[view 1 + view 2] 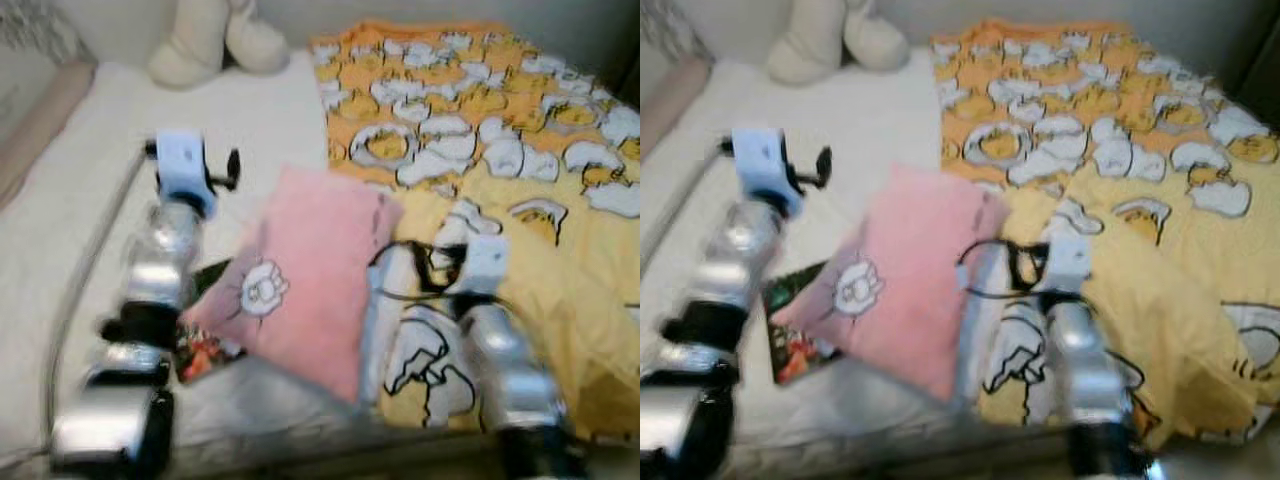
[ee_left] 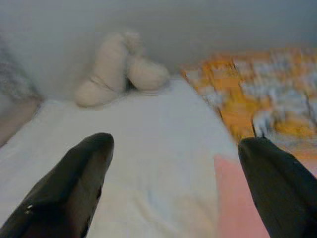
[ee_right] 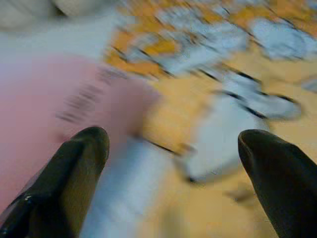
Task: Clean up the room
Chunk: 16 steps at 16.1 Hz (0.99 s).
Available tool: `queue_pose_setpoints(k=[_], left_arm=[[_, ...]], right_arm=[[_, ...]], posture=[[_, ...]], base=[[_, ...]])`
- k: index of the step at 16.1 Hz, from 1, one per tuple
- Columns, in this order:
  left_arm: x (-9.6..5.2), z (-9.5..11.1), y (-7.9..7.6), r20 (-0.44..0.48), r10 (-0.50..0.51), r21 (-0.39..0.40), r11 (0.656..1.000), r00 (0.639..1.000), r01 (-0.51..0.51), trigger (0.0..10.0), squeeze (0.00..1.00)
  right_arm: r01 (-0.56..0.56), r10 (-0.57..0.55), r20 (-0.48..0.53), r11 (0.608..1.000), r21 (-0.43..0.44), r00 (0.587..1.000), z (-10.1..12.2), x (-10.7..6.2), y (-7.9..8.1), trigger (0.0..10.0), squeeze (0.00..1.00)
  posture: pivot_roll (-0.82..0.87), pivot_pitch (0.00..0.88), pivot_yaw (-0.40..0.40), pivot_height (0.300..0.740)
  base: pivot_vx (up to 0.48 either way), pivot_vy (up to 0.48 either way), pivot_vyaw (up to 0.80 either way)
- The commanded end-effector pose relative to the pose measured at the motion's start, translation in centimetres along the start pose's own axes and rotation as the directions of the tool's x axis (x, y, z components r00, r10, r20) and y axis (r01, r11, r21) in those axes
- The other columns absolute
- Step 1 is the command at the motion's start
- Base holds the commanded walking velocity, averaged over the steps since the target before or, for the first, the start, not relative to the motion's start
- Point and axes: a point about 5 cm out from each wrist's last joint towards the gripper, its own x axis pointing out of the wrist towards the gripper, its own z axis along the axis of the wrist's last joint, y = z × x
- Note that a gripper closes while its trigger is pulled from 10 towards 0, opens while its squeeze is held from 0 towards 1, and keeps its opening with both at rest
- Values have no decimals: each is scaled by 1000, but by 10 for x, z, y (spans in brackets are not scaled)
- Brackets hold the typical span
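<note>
One pink pillow [image 1: 305, 285] — one blanket [image 1: 500, 170].

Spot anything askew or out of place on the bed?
Yes. The pink pillow lies crooked mid-bed, partly covering a colourful book. The yellow patterned blanket is rumpled and bunched at its near edge.

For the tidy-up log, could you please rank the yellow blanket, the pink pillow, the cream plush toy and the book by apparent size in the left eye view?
1. Yellow patterned blanket, the largest by far.
2. Pink pillow.
3. Cream plush toy, cut off by the picture's top edge and farther away, so its rank is unsure.
4. Book, mostly hidden under the pillow, so only its visible part counts.
</note>
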Motion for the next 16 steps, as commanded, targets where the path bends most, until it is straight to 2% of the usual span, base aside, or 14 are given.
queue_pose_setpoints(k=[1, 2, 3, 5, 6, 8, 9, 12, 13, 15, 16], left_arm=[[3, 13, -7, -23, -78, 14, 997, 997, 78, 10000, 0], [5, 14, -2, -136, -202, -15, 979, 970, 202, 10000, 0], [5, 6, 2, -189, -260, -37, 966, 947, 258, 10000, 0], [-1, -16, 14, -296, -362, -79, 931, 884, 355, 10000, 0], [-3, -19, 14, -310, -384, -91, 922, 870, 375, 10000, 0], [-15, -48, 24, -441, -409, -136, 910, 799, 391, 10000, 0], [-20, -60, 24, -468, -435, -192, 900, 769, 392, 10000, 0], [-23, -73, 16, -473, -480, -307, 876, 739, 372, 10000, 0], [-25, -82, 14, -482, -475, -357, 874, 736, 330, 10000, 0], [-24, -95, 5, -506, -426, -339, 898, 750, 280, 10000, 0], [-22, -98, -8, -513, -422, -298, 904, 747, 306, 10000, 0]], right_arm=[[25, -25, -72, 1000, -6, 997, 0, -6, -3, 10000, 0], [-32, 40, -141, 998, 59, 989, 4, -9, 6, 10000, 0], [-26, 62, -234, 988, 154, 970, -2, -8, 10, 10000, 0], [-54, 136, -306, 964, 261, 942, 0, -12, 23, 10000, 0], [-65, 151, -311, 961, 270, 938, 2, -14, 25, 10000, 0], [-71, 170, -360, 960, 272, 917, -2, -9, 31, 10000, 0], [-70, 170, -371, 961, 269, 913, -2, -6, 32, 10000, 0], [-62, 172, -400, 960, 273, 900, -5, -8, 33, 10000, 0], [-60, 178, -416, 958, 281, 892, -10, -7, 36, 10000, 0], [-106, 188, -436, 973, 205, 880, -22, 4, 50, 10000, 0], [-132, 208, -417, 970, 204, 885, -24, 12, 58, 10000, 0]], posture=[[-192, 0, 64, 740], [-195, 0, 64, 740], [-199, 0, 71, 740], [-202, 0, 79, 740], [-204, 0, 81, 740], [-206, 0, 90, 740], [-203, 0, 91, 740], [-199, 0, 85, 740], [-198, 0, 81, 740], [-191, 0, 72, 740], [-185, 0, 61, 740]], base=[[0, 0, 0], [0, 0, 0], [0, 0, 0], [0, 0, 0], [0, 0, 0], [0, 0, 0], [0, 0, 0], [0, 0, 0], [0, 0, 0], [0, 0, 0], [0, 0, 0]])
